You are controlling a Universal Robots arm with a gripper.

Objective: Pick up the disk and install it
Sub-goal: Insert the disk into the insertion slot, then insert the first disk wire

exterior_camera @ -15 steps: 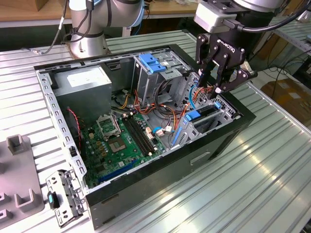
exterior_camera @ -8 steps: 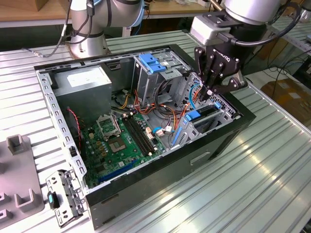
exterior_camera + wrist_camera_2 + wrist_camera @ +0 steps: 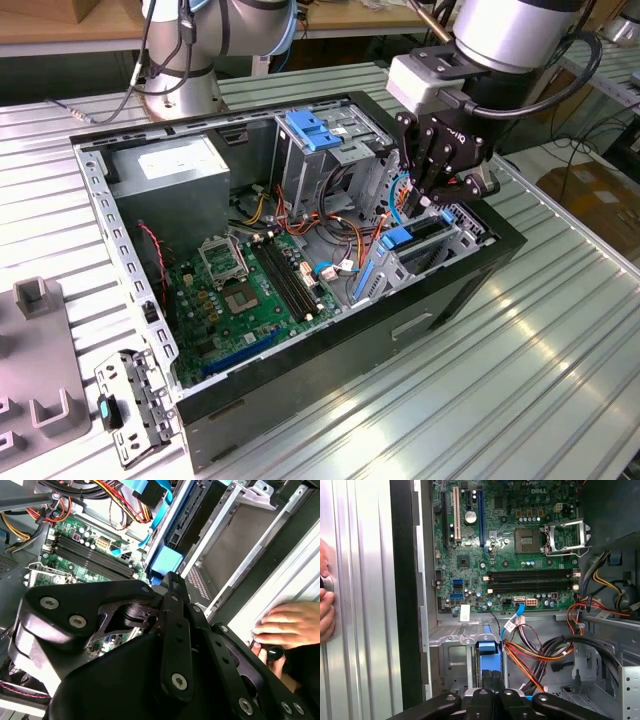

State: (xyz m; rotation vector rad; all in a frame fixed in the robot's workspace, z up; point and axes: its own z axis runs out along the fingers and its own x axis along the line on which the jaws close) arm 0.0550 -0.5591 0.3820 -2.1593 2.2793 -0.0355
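Exterior view: the hand [image 3: 418, 205] hangs over the open computer case [image 3: 470, 275], at the case's end toward the exterior view's right, with its tip down at the drive cage. The disk [image 3: 402, 238] stands on edge in that cage inside the case, its blue carrier showing. In the first wrist view the disk [image 3: 489, 652] sits straight ahead of the hand [image 3: 494, 697]. The hand is closed. The green motherboard [image 3: 240, 290] lies on the case's floor. Outside the case, a person's fingers [image 3: 287, 622] are near its wall, over the ribbed tabletop [image 3: 520, 380].
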